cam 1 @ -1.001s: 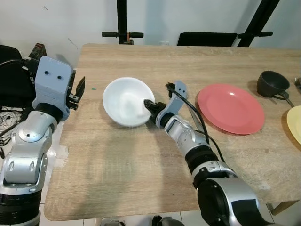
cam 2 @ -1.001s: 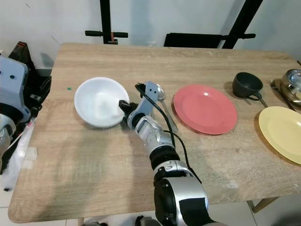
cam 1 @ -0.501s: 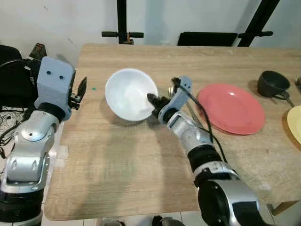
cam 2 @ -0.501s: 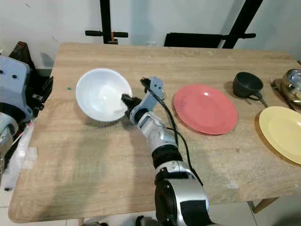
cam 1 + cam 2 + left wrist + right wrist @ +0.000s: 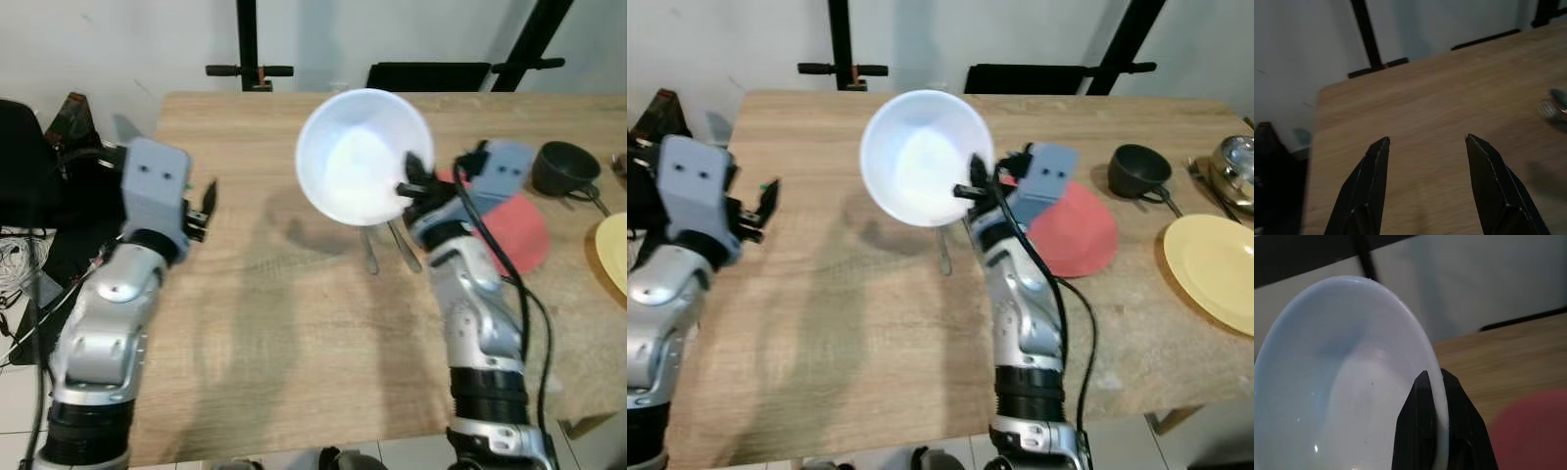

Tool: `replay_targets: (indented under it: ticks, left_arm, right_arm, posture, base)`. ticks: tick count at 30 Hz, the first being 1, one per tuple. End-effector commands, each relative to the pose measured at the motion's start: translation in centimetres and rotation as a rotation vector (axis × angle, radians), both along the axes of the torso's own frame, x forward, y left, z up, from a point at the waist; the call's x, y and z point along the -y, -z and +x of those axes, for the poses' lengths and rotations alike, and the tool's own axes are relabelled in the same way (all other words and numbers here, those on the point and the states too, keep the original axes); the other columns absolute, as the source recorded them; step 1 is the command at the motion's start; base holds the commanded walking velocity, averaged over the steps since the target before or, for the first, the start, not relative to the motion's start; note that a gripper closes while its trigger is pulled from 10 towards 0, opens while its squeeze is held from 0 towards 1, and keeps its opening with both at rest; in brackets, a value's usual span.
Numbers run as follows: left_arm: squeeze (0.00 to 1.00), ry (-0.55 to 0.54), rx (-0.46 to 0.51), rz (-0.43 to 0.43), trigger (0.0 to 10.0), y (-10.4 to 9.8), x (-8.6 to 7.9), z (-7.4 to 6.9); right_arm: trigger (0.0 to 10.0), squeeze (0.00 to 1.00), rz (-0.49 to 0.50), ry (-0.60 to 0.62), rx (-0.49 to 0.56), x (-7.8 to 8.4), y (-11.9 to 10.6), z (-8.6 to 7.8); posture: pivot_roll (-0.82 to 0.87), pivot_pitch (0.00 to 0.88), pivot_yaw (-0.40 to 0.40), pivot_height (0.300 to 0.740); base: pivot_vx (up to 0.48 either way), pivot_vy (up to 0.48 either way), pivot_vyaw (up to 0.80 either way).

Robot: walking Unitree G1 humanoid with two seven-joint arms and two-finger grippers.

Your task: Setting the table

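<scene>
My right gripper (image 5: 409, 188) is shut on the rim of a white bowl (image 5: 362, 155), holding it tilted in the air above the middle of the wooden table (image 5: 274, 323). In the right wrist view the bowl (image 5: 1342, 382) is pinched at its rim between the black fingers (image 5: 1422, 431). A red plate (image 5: 514, 230) lies on the table behind my right arm, partly hidden. A fork and a spoon lie on the table beneath the bowl. My left gripper (image 5: 1425, 147) is open and empty over the table's left edge.
A black cup (image 5: 566, 166) stands at the far right, next to a yellow plate (image 5: 1210, 269) and a shiny metal pot (image 5: 1236, 162). Black stands and a dark chair back (image 5: 428, 75) line the wall behind the table. Dark bags (image 5: 29, 147) sit left of the table.
My right gripper has lifted the white bowl off the table and carried it up and to the right, uncovering the fork and spoon. The camera view has hardly shifted.
</scene>
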State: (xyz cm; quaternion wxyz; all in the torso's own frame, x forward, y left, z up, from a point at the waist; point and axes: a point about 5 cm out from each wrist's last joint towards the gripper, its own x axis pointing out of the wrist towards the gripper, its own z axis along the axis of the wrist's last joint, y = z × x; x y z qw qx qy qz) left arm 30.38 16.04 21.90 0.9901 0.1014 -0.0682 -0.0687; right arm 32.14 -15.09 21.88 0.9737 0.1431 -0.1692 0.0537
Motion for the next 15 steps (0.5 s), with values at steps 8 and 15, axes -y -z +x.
replay_targets:
  ticks: [8,15]
  left_arm:
    - [0.00,-0.050,-0.039,-0.010,10.0,1.0,0.8,1.2]
    - [0.00,-0.042,-0.027,0.007,10.0,1.0,1.1,1.3]
  right_arm:
    - [10.0,0.00,-0.077,0.120,0.059,1.4,-1.2,-1.5]
    - [10.0,0.00,-0.075,0.132,0.044,1.4,-0.8,-1.8]
  posture:
    - [-0.06,0.042,0.052,0.740]
    - [-0.07,0.042,0.054,0.740]
  base:
    - [0.000,0.000,0.00]
    - [0.000,0.000,0.00]
